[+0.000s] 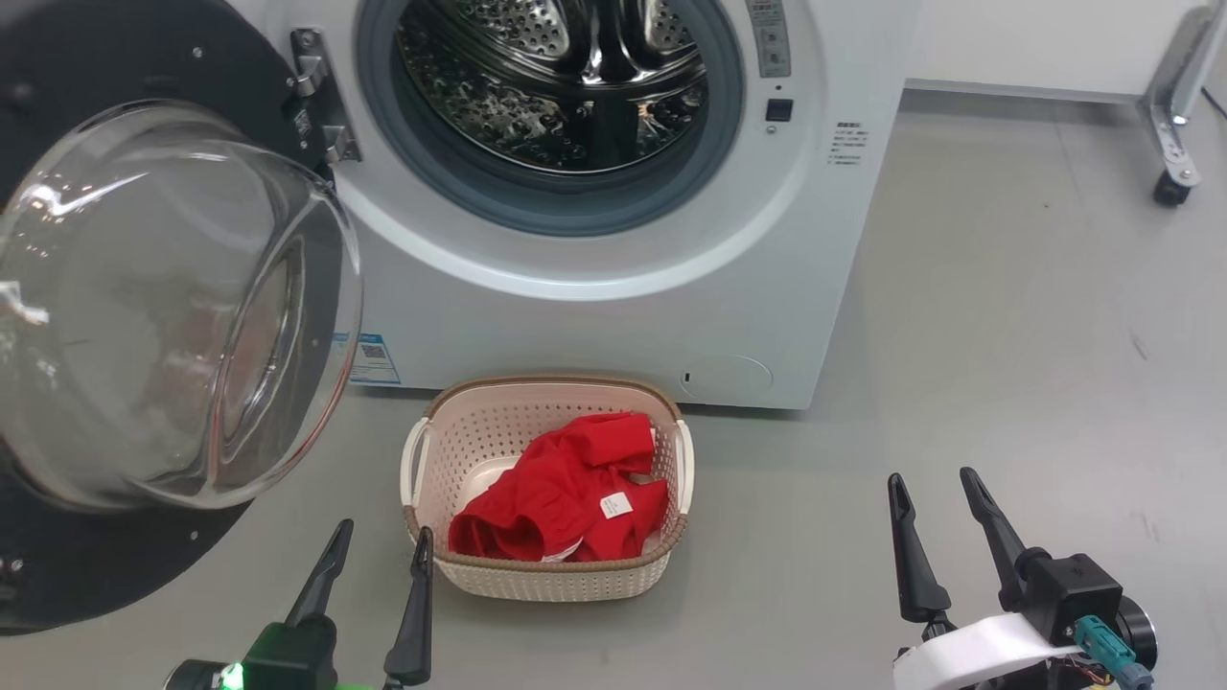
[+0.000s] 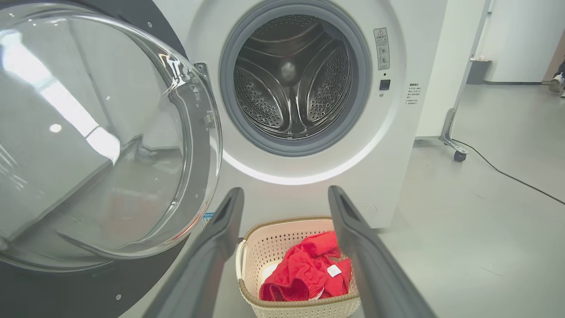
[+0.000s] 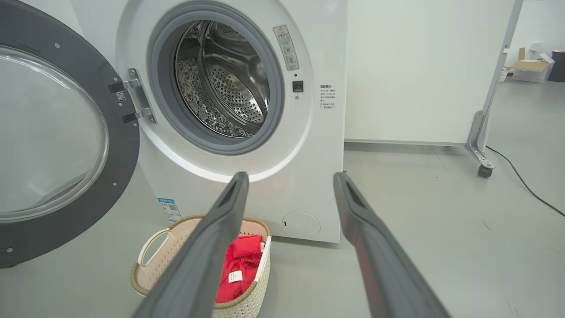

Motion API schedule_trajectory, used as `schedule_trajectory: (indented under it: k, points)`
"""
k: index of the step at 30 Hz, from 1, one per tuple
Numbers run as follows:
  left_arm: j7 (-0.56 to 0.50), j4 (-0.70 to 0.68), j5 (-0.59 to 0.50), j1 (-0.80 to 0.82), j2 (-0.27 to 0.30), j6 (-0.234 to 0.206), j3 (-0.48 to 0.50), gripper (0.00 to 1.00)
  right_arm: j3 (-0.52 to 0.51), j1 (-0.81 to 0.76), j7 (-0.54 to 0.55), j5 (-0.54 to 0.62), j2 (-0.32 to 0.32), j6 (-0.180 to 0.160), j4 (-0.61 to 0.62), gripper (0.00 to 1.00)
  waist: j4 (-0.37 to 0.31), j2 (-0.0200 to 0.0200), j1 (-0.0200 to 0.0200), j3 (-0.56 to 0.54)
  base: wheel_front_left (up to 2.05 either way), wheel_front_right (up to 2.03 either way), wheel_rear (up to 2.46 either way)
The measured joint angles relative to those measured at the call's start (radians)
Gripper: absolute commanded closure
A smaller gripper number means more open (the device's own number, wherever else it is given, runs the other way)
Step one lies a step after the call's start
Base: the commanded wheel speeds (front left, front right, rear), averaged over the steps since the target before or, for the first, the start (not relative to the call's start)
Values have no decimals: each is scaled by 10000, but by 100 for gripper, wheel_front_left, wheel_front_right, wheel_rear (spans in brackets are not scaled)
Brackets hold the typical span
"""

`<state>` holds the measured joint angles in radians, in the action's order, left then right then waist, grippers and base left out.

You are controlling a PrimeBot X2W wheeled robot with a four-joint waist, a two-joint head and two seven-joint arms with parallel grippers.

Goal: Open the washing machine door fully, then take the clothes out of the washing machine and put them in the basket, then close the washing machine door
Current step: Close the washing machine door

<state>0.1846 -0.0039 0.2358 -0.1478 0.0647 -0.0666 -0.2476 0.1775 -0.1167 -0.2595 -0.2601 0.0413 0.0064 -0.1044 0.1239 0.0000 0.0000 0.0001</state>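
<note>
Washing machine door [image 1: 163, 307]: wide open at left, rigid, glossy, prob. slippery, push at free edge opp. hinge [image 1: 321, 96]; clothes [image 1: 566, 489] in basket [image 1: 551, 385]; left gripper [image 1: 383, 529] & right gripper [image 1: 931, 477] both spread, empty.

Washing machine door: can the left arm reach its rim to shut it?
Probably yes: the open, empty left pincer sits beside the rim of the washing machine door, nothing between them; the basket is on its other side.

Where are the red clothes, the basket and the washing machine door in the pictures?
clothes [image 1: 566, 489]: head view, middle of the red fabric.
basket [image 1: 489, 428]: head view, bare inner back wall.
washing machine door [image 1: 144, 316]: head view, clear bulging window.
</note>
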Motion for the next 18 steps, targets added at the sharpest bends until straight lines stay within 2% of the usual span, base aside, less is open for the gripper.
schedule_trajectory:
  k: [9, 18]
  points:
    - [19, 0, 0, 1, -4, -90, 173, 0, 40, 1, 0, 73, -4, 96, 6, 0, 1033, 0, 0, 12, 0, 0, 0]
    - [59, 67, 0, 2, -8, -176, 203, 0, 61, -17, 0, 73, -6, 98, 8, 0, 2421, 0, 0, -51, 0, 0, 0]
